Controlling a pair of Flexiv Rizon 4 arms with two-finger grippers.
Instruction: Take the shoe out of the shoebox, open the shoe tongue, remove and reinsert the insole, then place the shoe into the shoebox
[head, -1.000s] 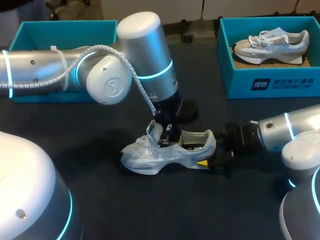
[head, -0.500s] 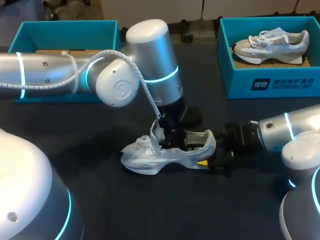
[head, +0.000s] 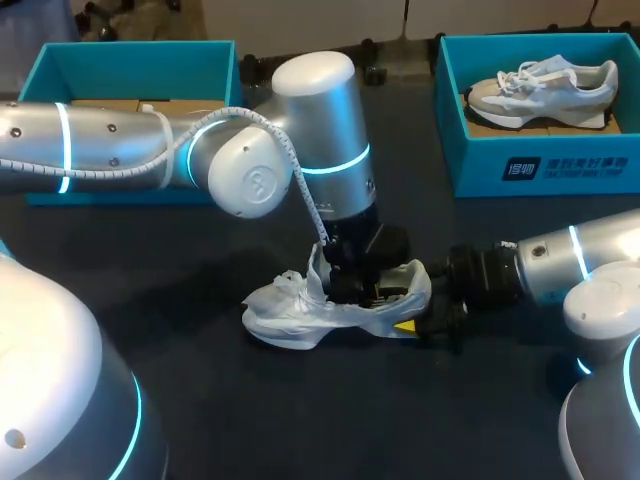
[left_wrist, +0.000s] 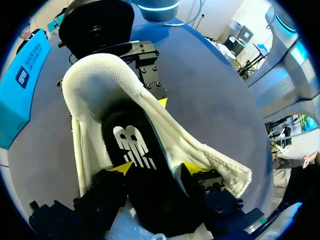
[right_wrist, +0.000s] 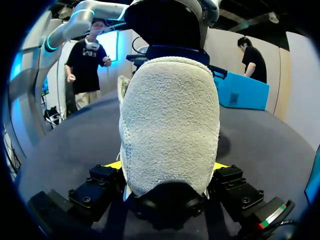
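Sitting mid-desk (head: 200, 400): white shoe (head: 300, 310), heel clamped from both sides by right claw (right_wrist: 167, 167). Left claw (left_wrist: 156, 170) is down inside the shoe opening, part open around black insole (left_wrist: 132, 145). Another shoe (head: 545, 90) lies in far-right shoebox (head: 480, 160).

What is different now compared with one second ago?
The left arm swung rightward, and the left tool, which was up at the tongue, came down into the opening of the shoe, part open around the insole. The right tool kept its grip on the heel; the shoe did not shift.
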